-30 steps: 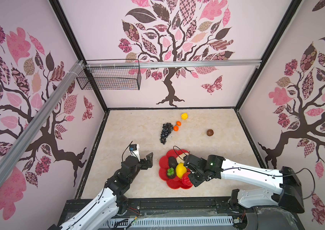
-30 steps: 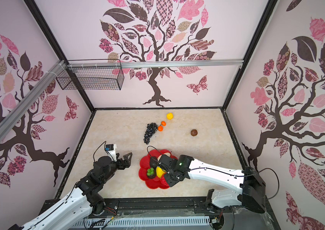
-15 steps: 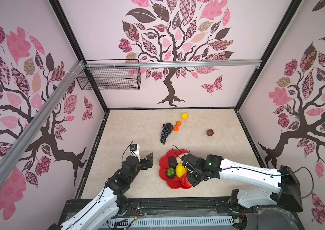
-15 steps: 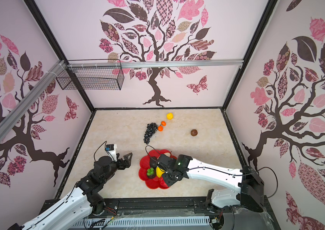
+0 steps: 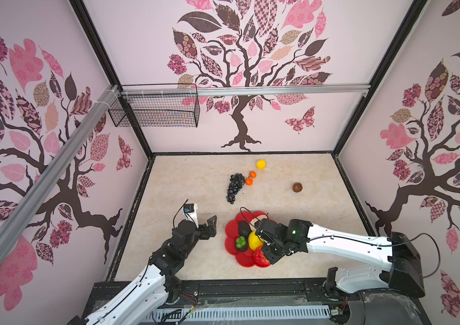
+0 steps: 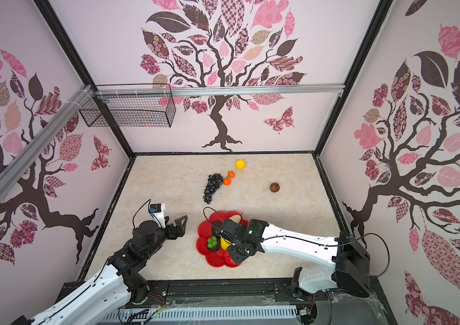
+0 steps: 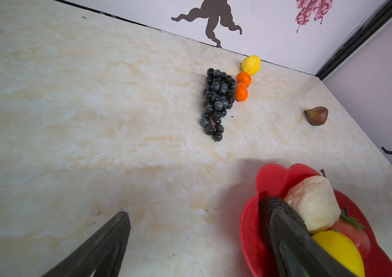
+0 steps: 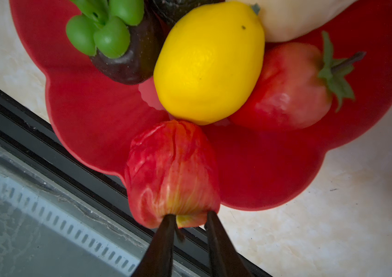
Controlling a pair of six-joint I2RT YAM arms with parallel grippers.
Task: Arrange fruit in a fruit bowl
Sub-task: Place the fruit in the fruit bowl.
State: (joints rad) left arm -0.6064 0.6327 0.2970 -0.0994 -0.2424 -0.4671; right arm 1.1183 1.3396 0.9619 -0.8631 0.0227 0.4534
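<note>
The red scalloped fruit bowl [image 5: 230, 233] [image 8: 82, 115] holds a yellow lemon [image 8: 209, 62], a strawberry [image 8: 286, 88], a cream pear [image 7: 315, 201], an avocado [image 7: 269, 206] and a dark fruit with a green cap [image 8: 118, 48]. A red apple [image 8: 171, 172] [image 5: 259, 257] lies on the bowl's near rim. My right gripper [image 8: 189, 215] is at the apple's stem end, jaws slightly parted, stem loose between them. My left gripper [image 7: 198, 213] [image 5: 210, 225] hovers wide open and empty, left of the bowl.
On the marble floor behind the bowl lie a black grape bunch [image 5: 234, 187], two small oranges [image 5: 252, 174], a second lemon [image 5: 260, 164] and a brown pear [image 5: 297, 187]. A black wire basket [image 5: 155, 112] hangs on the back left rail. The black front frame edge [image 8: 46, 148] runs just beyond the apple.
My right gripper's jaws have parted from the apple's stem, and the apple stays on the bowl's near rim. The left arm has not moved.
</note>
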